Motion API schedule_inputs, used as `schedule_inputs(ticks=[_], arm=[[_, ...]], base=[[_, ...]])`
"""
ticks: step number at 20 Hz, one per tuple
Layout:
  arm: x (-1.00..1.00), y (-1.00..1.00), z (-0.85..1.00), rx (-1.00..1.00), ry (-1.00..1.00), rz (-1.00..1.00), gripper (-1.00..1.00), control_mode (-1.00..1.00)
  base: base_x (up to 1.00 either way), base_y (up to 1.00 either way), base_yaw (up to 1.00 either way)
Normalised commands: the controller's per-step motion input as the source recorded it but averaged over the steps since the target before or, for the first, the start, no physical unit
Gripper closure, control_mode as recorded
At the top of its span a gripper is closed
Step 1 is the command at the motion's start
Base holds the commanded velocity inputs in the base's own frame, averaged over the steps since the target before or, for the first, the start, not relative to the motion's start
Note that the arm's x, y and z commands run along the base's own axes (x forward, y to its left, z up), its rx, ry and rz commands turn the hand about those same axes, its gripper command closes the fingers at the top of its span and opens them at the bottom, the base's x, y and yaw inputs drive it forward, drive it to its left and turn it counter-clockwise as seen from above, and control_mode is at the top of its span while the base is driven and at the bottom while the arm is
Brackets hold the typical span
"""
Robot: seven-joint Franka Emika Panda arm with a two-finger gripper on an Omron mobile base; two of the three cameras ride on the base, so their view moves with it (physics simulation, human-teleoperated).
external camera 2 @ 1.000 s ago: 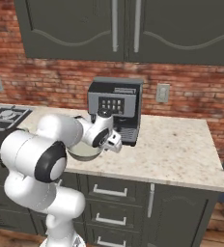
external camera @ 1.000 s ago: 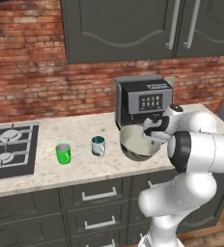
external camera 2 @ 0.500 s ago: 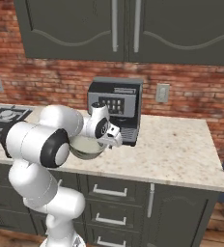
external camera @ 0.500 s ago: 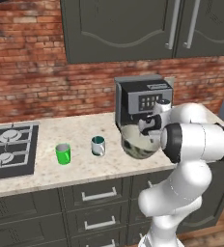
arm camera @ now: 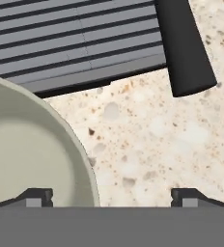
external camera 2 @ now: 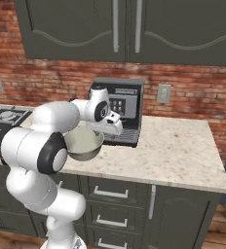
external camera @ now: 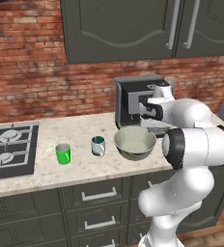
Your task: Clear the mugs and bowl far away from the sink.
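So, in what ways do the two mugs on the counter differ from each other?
The green mug is bright green outside and pale inside; the silvery-white mug is pale outside and dark teal inside. The green mug stands nearer the stovetop, the silvery-white mug nearer the bowl. Both stand upright on the counter, alike in size.

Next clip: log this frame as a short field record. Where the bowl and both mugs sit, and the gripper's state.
bowl: on the counter, in front of the coffee machine
silvery-white mug: upright, left of the bowl
green mug: upright, between that mug and the stovetop
gripper: open, raised above the bowl, holding nothing
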Motion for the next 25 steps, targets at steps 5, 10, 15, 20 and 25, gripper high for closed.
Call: schedule_inputs(ticks=[5, 10, 15, 20, 25], arm=[[-0.36, 0.00, 0.97, 0.04, 0.01, 0.00, -1.00, -1.00], [-0.84, 0.05, 0.98, 0.05, -0.03, 0.00, -1.00, -1.00], [-0.90, 0.24, 1.00, 0.01, -0.15, 0.00, -1.00, -1.00], [-0.82, 0.38, 0.91, 0.00, -0.17, 0.00, -1.00, -1.00], [-0.70, 0.44, 0.15, 0.00, -0.24, 0.03, -1.00, -1.00]], base=[[0.00, 0.00, 0.00], [0.00, 0.00, 0.00], [0.00, 0.00, 0.00], [0.00, 0.00, 0.00], [0.00, 0.00, 0.00]])
